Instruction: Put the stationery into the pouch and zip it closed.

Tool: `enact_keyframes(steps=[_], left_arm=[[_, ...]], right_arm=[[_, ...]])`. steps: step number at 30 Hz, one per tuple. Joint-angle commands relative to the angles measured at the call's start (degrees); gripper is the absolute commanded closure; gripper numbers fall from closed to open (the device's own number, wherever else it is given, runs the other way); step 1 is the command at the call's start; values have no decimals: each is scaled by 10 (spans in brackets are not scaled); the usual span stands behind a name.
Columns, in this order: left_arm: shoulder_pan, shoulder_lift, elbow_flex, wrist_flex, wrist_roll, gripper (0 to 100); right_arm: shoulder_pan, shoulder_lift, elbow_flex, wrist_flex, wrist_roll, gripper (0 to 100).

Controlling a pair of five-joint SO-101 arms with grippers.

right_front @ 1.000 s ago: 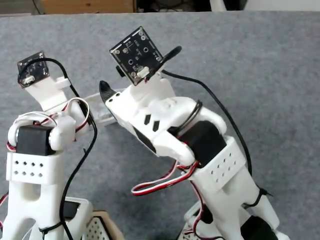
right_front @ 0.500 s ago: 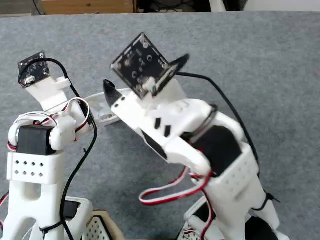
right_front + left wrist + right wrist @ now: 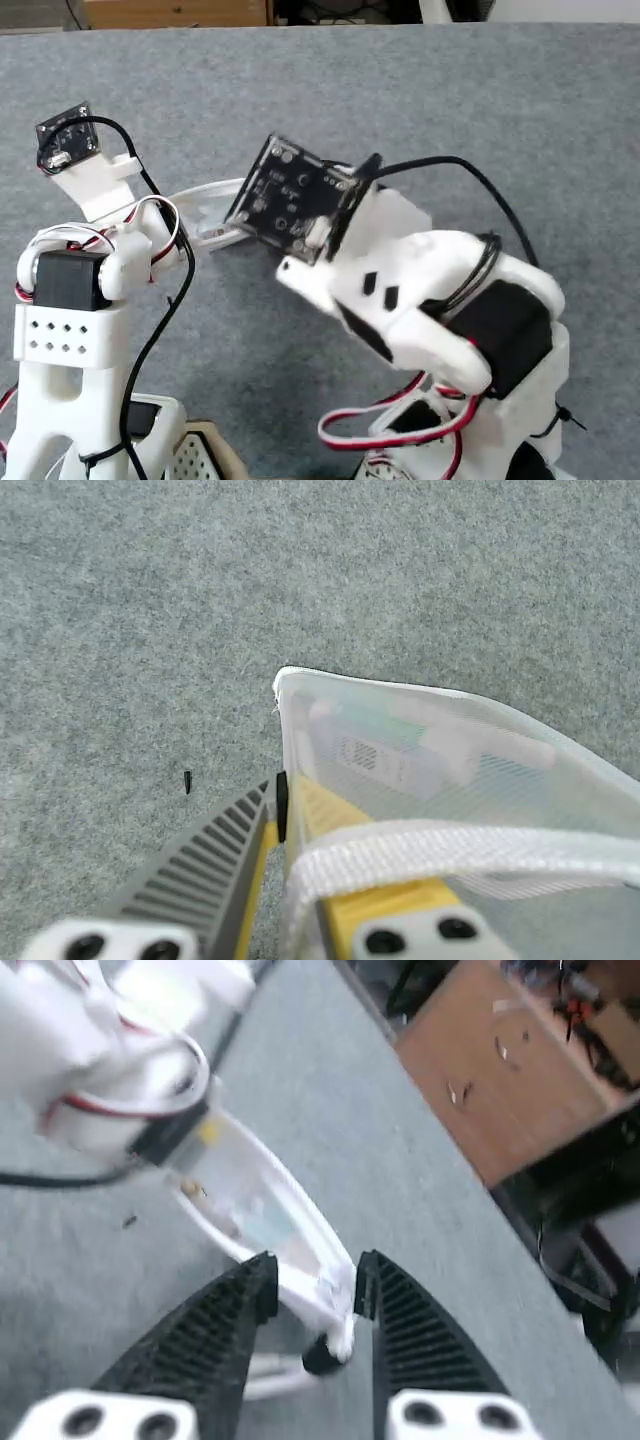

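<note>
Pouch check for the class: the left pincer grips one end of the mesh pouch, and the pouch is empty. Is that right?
Not quite. The pouch is not empty: the left wrist view shows stationery lying inside it, visible through the mesh. The rest holds: the left pincer grips one end of the mesh pouch.

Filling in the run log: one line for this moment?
left gripper: clamped on pouch end | right gripper: at pouch's other end | stationery: inside pouch | zip: cannot tell
</note>
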Motion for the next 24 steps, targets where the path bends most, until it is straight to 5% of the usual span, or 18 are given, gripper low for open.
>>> enact_keyframes(steps=[1, 6, 12, 24], left_arm=[[-4, 9, 10, -6, 5, 971], [-4, 9, 8, -6, 5, 971], [-5, 9, 8, -5, 5, 971], [-5, 9, 10, -5, 4, 971]], right_arm=[[84, -23, -17, 6, 1, 864], [177, -68, 47, 4, 1, 864], [182, -107, 197, -9, 1, 864], [179, -112, 481, -273, -98, 763]])
